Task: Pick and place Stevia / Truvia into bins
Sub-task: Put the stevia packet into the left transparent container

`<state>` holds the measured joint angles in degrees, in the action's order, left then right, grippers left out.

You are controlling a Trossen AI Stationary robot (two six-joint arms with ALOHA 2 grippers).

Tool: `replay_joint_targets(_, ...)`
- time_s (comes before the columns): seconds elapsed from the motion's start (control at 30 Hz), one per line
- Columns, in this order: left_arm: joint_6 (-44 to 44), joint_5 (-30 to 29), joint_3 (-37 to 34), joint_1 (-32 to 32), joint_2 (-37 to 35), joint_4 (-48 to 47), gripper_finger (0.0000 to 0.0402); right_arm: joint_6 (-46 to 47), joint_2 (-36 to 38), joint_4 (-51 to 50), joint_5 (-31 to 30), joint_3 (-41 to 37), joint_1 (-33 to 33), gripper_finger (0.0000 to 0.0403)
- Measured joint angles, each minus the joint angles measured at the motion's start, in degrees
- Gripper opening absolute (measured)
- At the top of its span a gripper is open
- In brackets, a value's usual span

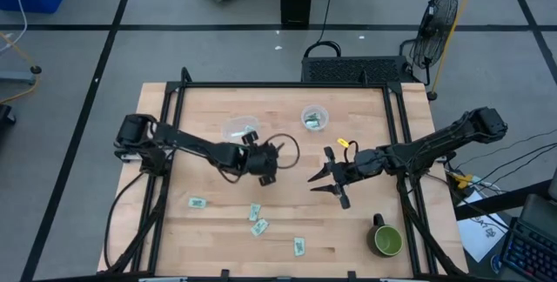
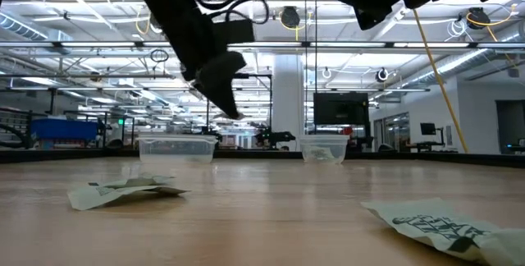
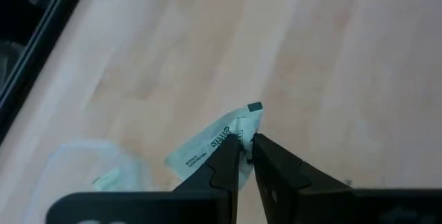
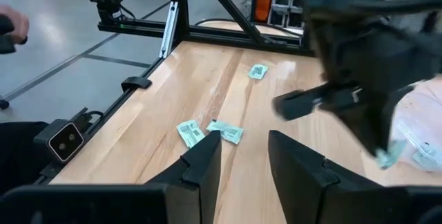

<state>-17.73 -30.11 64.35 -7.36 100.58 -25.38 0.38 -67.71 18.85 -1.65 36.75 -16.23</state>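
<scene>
My left gripper (image 1: 267, 176) hangs above the table's middle, near the clear oval tub (image 1: 238, 128), shut on one pale green and white sachet (image 3: 219, 142). The right wrist view shows that sachet (image 4: 387, 157) below the left fingers. My right gripper (image 1: 327, 183) hovers open to the right of it, touching nothing, its fingers (image 4: 207, 156) apart. The round clear cup (image 1: 314, 117) stands at the far side and holds sachets. Several sachets lie flat near the table's near edge (image 1: 197, 202) (image 1: 255, 212) (image 1: 259, 227) (image 1: 298, 246). My left gripper pinches the sachet between its two fingertips (image 3: 232, 156) at one short end (image 3: 243, 133), coming from above. The sachet is lifted clear of the table, and the rest of it sticks out to one side past the fingers.
A dark green mug (image 1: 385, 241) stands at the near right corner. A black frame (image 1: 278, 85) runs round the tabletop. The oval tub (image 2: 176, 148) and the cup (image 2: 322, 149) stand side by side toward the far edge. Bare wood lies between the two grippers.
</scene>
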Motion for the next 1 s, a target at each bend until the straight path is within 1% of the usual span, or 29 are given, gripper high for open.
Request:
replay_joint_targets(0.1,0.04,0.02,-3.95,2.12,-3.51,3.88,0.0046,0.0,0.0,-0.44,0.0,-0.01,0.0,0.011)
replay_joint_targets(0.33,0.98,0.04,-16.49,7.86,-14.17,13.42,0.0047,0.0,0.01,-0.31,0.0,-0.01,0.0,0.011)
replay_joint_targets(0.5,-0.94,1.03,-22.76,13.77,-19.57,16.17,0.0047,0.0,0.01,-0.26,-0.02,0.0,0.0,0.011)
replay_joint_targets(0.63,-2.78,6.11,-25.14,18.68,-19.69,16.66,0.0047,0.0,0.01,0.11,0.0,-0.02,0.0,0.0109)
replay_joint_targets(0.73,-5.42,9.29,-25.48,21.43,-18.8,17.44,0.0047,0.0,0.01,0.06,0.0,-0.02,0.0,0.0109)
replay_joint_targets(0.87,-9.19,9.62,-26.03,23.57,-18.47,17.07,0.0047,0.0,0.01,-0.2,0.0,0.0,0.0,0.0109)
replay_joint_targets(1.0,-10.91,9.64,-26.03,24.33,-18.49,17.37,0.0048,-0.01,0.01,-0.29,0.0,0.0,0.0,0.0109)
